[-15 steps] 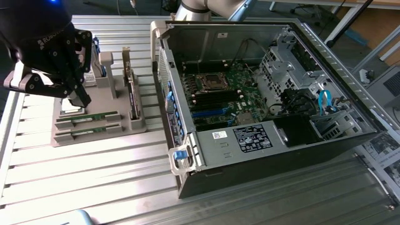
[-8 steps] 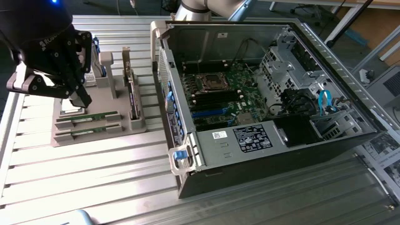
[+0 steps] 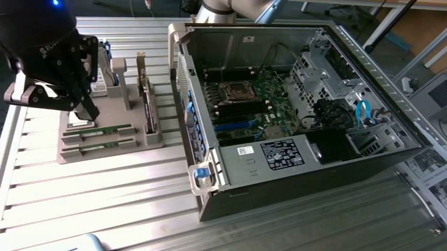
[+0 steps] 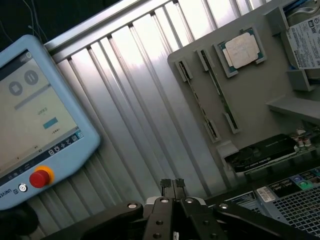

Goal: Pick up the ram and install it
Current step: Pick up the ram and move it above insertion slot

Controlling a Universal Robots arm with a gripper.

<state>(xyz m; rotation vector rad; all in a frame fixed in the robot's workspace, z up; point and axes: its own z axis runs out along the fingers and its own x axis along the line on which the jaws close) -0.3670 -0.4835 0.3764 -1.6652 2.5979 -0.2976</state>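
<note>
Two fingertips (image 4: pixel 166 184) of my gripper (image 4: pixel 172 184) are pressed together, clenched on nothing; no stick or other part sits between them. From the exterior view my gripper (image 3: pixel 89 114) hangs over the far end of the grey holder (image 3: pixel 70 156), raised clear of it. Below me the first ram stick (image 3: pixel 98 129) stands on edge in its slot, and the second ram stick (image 3: pixel 98 148) stands parallel just beside it in the next slot; neither is lifted, and which of the two is mine to take I cannot tell. In my wrist view the first ram stick (image 4: pixel 218 92) runs nearer the square silver processor (image 4: pixel 242 50), the second ram stick (image 4: pixel 197 100) alongside; the grey holder (image 4: pixel 260 95) also carries a labelled hard drive (image 4: pixel 305 40) and a dark graphics card (image 4: pixel 265 152). Beyond the holder, on the exterior view's right, the open computer case (image 3: pixel 209 209) lies on the ribbed metal table (image 3: pixel 104 193), its motherboard (image 3: pixel 244 104) exposed; a blue teach pendant (image 4: pixel 40 125) rests on the table too.
</note>
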